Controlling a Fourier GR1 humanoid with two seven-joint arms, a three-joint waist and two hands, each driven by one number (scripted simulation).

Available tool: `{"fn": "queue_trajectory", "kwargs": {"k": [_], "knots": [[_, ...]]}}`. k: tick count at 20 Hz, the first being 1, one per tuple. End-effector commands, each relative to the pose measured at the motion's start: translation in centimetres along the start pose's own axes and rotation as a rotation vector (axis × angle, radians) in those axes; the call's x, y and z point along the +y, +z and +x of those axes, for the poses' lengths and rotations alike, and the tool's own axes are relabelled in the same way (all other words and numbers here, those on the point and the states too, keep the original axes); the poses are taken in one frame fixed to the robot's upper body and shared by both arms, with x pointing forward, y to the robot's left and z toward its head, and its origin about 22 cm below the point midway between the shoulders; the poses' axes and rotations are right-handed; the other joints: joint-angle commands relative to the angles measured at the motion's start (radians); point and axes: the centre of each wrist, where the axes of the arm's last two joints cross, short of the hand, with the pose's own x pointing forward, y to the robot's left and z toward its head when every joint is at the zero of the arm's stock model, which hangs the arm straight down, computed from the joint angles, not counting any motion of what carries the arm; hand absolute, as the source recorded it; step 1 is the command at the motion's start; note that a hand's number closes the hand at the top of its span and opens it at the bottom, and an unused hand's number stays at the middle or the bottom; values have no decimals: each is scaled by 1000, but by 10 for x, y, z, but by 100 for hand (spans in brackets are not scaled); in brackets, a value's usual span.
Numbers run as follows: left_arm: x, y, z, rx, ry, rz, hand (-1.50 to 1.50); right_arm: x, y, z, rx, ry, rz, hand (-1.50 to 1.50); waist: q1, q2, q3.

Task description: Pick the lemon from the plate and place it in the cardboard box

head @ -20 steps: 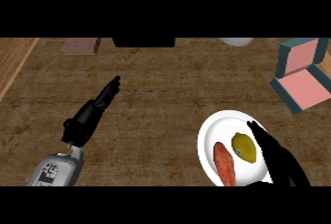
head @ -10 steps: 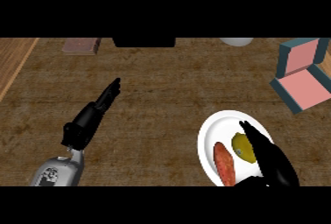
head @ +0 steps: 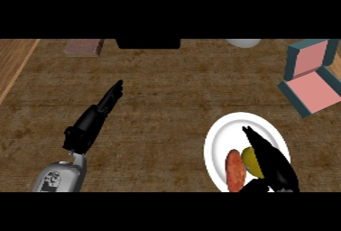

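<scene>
A yellow-green lemon (head: pixel 249 159) lies on a white plate (head: pixel 220 135) at the lower right, beside a red sausage (head: pixel 234 171). My right hand (head: pixel 272 162) reaches over the plate from the bottom edge. Its straight fingers lie across the lemon's right side and hide part of it, and the thumb shows low beside the sausage; the hand is open. The cardboard box (head: pixel 311 88), teal outside and pink inside, stands open at the upper right, well beyond the plate. My left hand (head: pixel 93 121) rests open on the counter at the left, fingers straight and pointing up and right.
A dark block (head: pixel 148 43) and a reddish-brown block (head: pixel 84 46) sit along the counter's far edge. A white round object (head: pixel 243 42) shows at the top right. A lighter wooden strip (head: pixel 16 63) runs down the left side.
My right hand has shifted left across the plate, so its fingers now cover part of the lemon. The left hand has not moved.
</scene>
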Motion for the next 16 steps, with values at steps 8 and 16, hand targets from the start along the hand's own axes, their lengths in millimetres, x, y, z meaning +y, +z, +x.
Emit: {"fn": "queue_trajectory", "kwargs": {"k": [8,16], "knots": [[-8,-10,23,22,-1,-5,0,23,-23,-15,54,69,-3,-150,1,1,1],[-14,9,3,17,-2,-9,0,33,-43,-14,18,101,20,150,6,1,1]]}}
